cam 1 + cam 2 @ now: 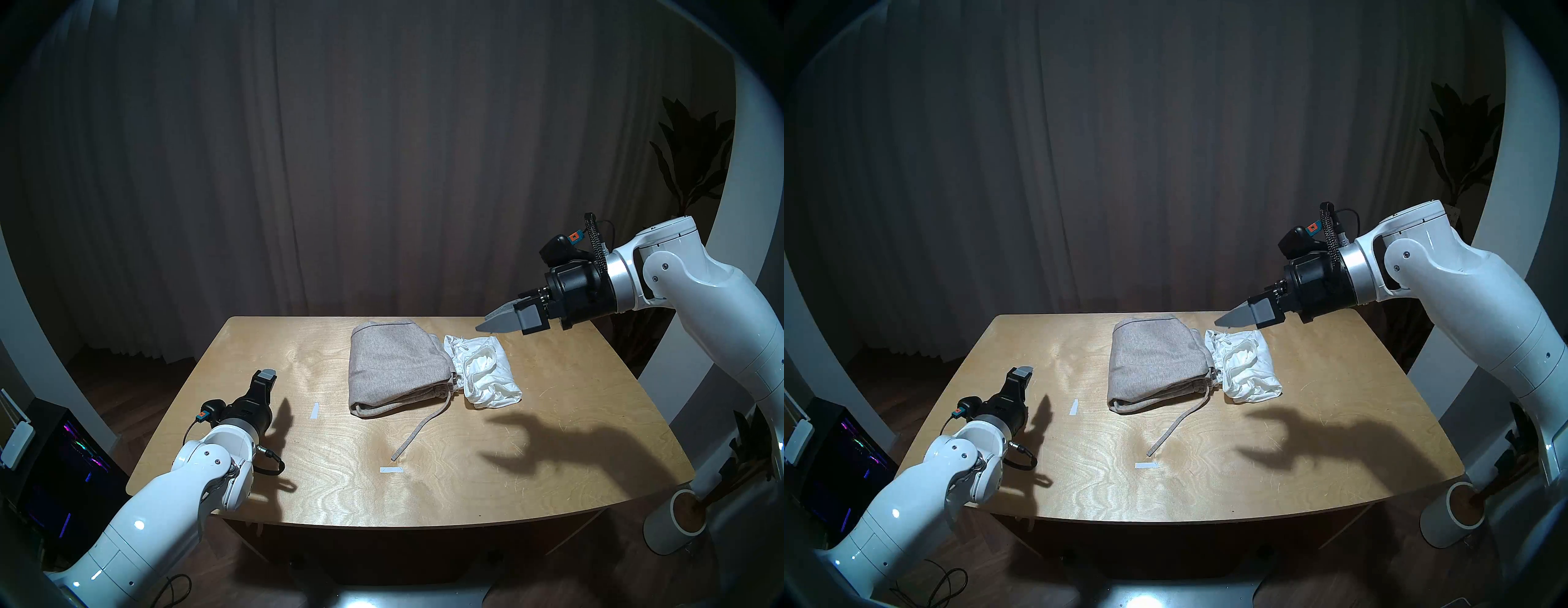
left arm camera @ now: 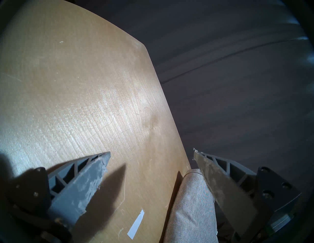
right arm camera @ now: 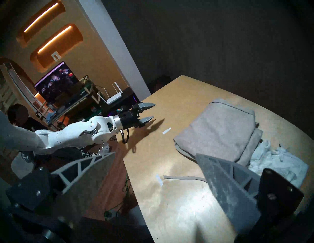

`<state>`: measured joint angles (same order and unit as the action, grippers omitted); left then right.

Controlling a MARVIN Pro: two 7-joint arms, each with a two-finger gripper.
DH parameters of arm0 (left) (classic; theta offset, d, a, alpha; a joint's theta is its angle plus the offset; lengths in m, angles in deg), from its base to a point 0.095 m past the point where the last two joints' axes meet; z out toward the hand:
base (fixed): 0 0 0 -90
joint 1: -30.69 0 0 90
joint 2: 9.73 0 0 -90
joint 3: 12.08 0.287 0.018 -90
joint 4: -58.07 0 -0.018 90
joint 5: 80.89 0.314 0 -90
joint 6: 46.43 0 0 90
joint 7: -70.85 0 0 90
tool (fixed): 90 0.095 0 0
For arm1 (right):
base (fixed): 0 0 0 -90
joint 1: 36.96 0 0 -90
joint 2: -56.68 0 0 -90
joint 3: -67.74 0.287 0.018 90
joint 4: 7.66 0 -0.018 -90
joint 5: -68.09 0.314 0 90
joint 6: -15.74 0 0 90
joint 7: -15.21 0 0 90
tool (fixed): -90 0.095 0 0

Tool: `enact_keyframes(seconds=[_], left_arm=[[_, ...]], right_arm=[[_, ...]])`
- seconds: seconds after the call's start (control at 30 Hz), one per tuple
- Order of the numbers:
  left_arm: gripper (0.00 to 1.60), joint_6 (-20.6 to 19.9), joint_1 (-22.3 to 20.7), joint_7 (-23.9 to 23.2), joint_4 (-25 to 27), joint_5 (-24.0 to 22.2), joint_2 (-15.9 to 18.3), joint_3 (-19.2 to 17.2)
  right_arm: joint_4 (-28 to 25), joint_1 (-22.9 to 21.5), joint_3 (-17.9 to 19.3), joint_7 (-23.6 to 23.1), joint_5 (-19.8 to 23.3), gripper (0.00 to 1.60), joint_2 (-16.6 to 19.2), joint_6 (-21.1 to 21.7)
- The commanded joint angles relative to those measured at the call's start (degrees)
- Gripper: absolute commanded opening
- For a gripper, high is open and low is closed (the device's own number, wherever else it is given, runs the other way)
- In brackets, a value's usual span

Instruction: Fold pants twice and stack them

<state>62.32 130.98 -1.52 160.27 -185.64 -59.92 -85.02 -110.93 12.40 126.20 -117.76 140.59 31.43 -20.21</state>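
The folded grey pants (image 1: pixel 396 367) lie mid-table (image 1: pixel 551 424), white shorts (image 1: pixel 483 373) touching at their 3 o'clock, not stacked. Both the left gripper (image 1: pixel 266 375) and right gripper (image 1: pixel 498 322) are open and empty. The loose drawstring (image 1: pixel 418 429), trailing toward 6 o'clock, could snag and undo the fold during stacking.

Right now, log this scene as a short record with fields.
Table: wooden table
Grey-beige knit pants: folded, at table centre
Drawstring: trailing loose toward the table's near edge
White shorts: bunched beside the pants, touching them, not stacked
Left gripper: open, empty
Right gripper: open, empty, raised above the shorts
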Motion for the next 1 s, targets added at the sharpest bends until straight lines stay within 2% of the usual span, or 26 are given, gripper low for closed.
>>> enact_keyframes(seconds=[0.0, 0.27, 0.63, 0.83, 0.97], left_arm=[[1.60, 0.1, -0.8, -0.3, 0.7, 0.1, 0.1, -0.4], [1.60, 0.1, -1.0, -0.4, 0.8, 0.2, 0.3, -0.5], [1.60, 0.3, -1.0, -0.4, 0.9, 0.2, 0.6, -0.7], [1.60, 0.4, -1.1, -0.5, 0.9, 0.3, 0.8, -0.8], [1.60, 0.3, -1.4, -0.6, 1.1, 0.4, 0.9, -0.8]], right_arm=[[3.9, 0.1, 2.3, -1.7, 4.8, 1.60, -3.4, -2.7], [9.5, 1.5, 3.6, -3.7, 10.7, 1.60, -6.7, -5.2], [20.3, 5.0, 6.3, -5.5, 19.3, 1.60, -10.2, -9.6], [24.8, 6.4, 8.0, -6.7, 24.2, 1.60, -13.3, -12.1], [28.2, 7.6, 9.8, -7.8, 29.0, 1.60, -16.4, -14.4]])
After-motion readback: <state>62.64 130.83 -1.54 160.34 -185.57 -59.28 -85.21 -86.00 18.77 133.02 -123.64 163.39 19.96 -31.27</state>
